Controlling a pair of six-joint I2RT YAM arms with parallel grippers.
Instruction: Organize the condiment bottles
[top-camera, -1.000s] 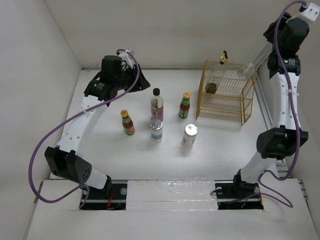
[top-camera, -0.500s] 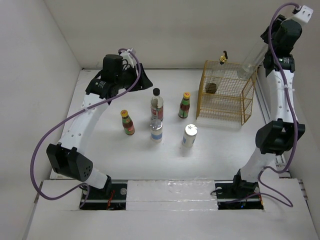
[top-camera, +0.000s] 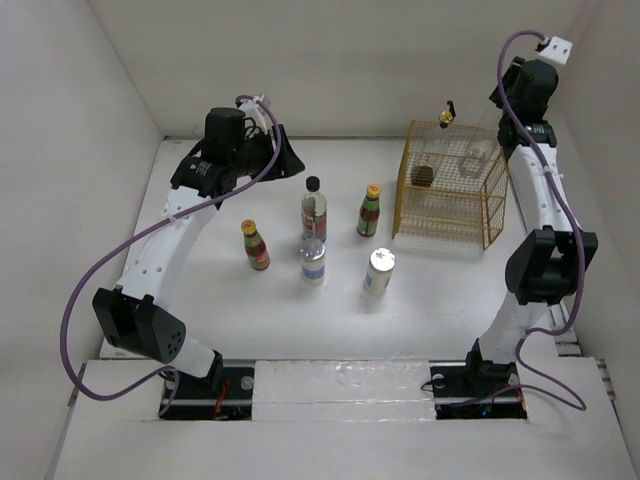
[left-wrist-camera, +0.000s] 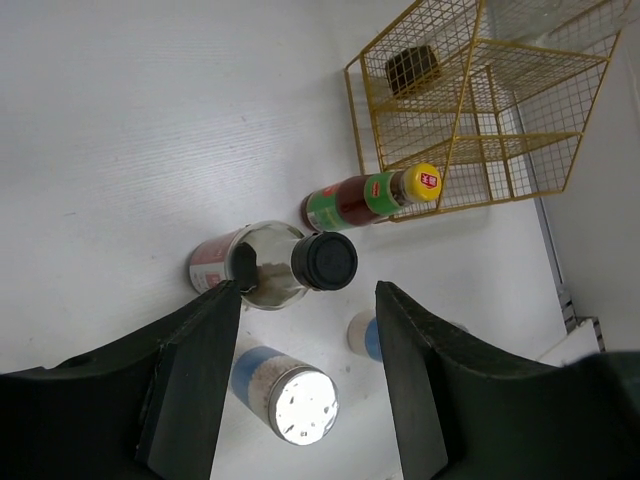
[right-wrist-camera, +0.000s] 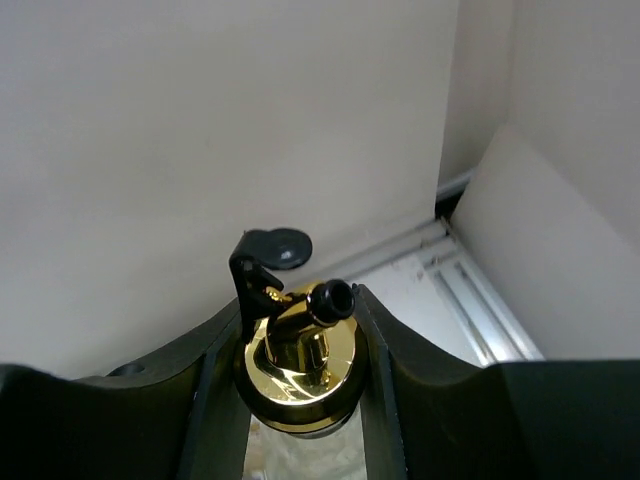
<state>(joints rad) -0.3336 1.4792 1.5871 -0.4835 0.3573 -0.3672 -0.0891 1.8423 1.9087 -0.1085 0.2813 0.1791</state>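
Stage: early | likely placed: spout bottle at basket back edge | right gripper clamps second spout bottle above basket | left gripper open, empty | pending: five bottles left of basket

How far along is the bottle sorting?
Early. Done: one gold-spout bottle stands at the yellow basket's rear. In hand: the right gripper holds a second clear bottle at the basket's top. To do: the black-capped bottle under the open left gripper, two yellow-capped bottles and two silver-capped bottles.
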